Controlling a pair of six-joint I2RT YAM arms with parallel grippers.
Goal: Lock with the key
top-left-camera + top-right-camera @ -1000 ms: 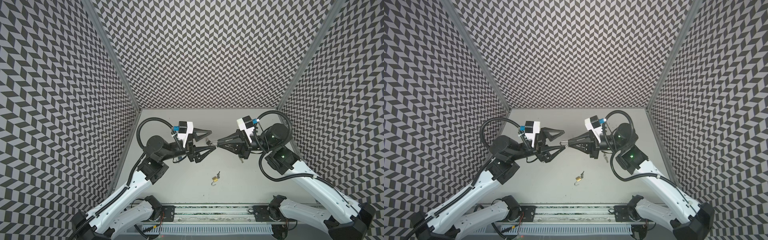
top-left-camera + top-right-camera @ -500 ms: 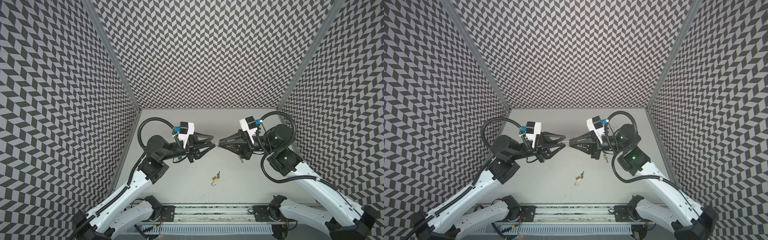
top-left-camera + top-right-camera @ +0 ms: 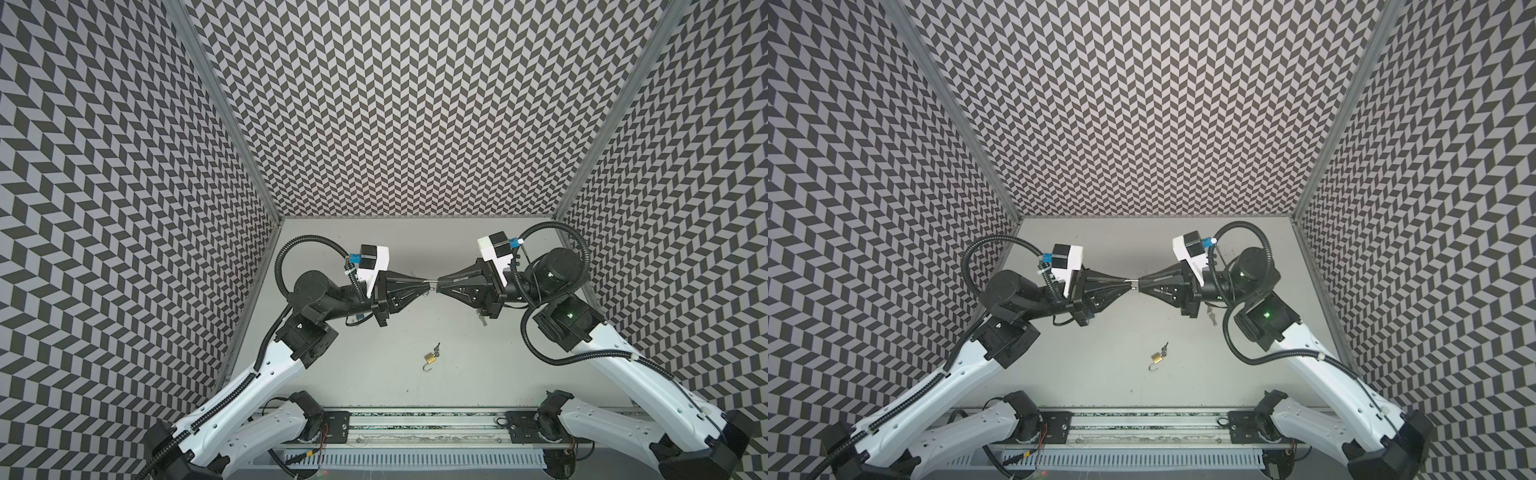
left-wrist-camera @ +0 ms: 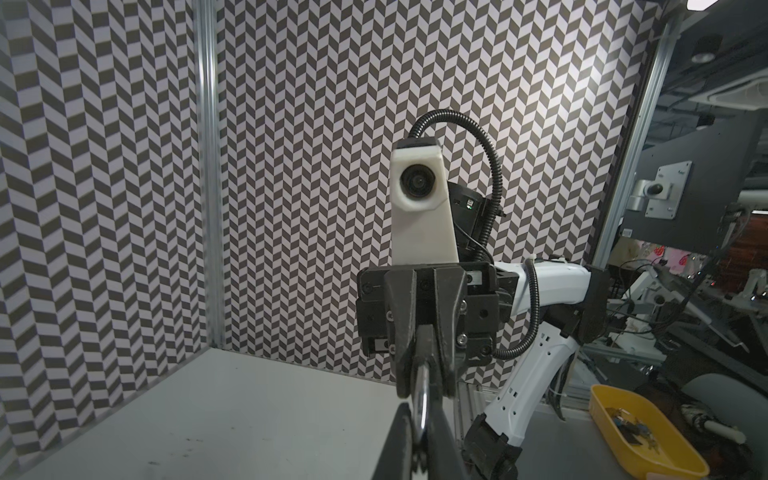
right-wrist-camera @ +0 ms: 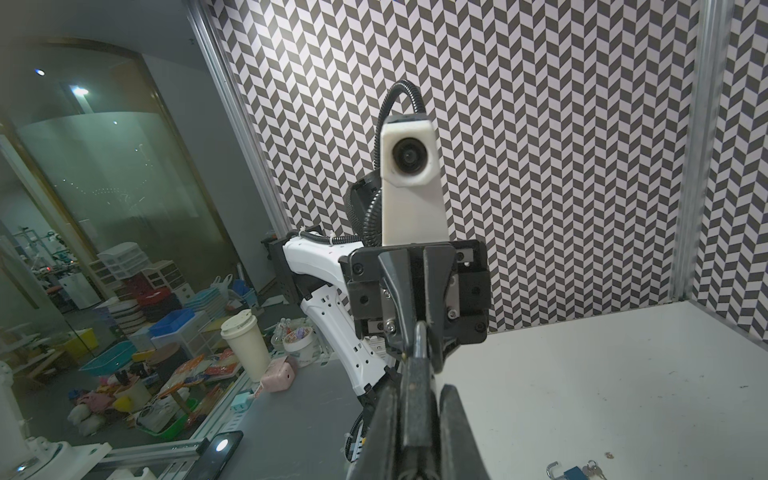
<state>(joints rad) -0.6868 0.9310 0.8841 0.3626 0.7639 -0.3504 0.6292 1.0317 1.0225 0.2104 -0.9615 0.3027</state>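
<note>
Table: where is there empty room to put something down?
Bare table along the back wall, and in front, either side of the brass padlock. Crowded mid-table, where left pincer and right pincer grip one metal piece.

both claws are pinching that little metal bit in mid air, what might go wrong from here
1. The left claw pinches the shackle of a padlock whose body the right claw holds, above the table; if one pulls or twists out of step, it may slip and fall.
2. Only the claw tips hold it, so the grip looks shallow; a drop could land near the brass padlock below.
</note>
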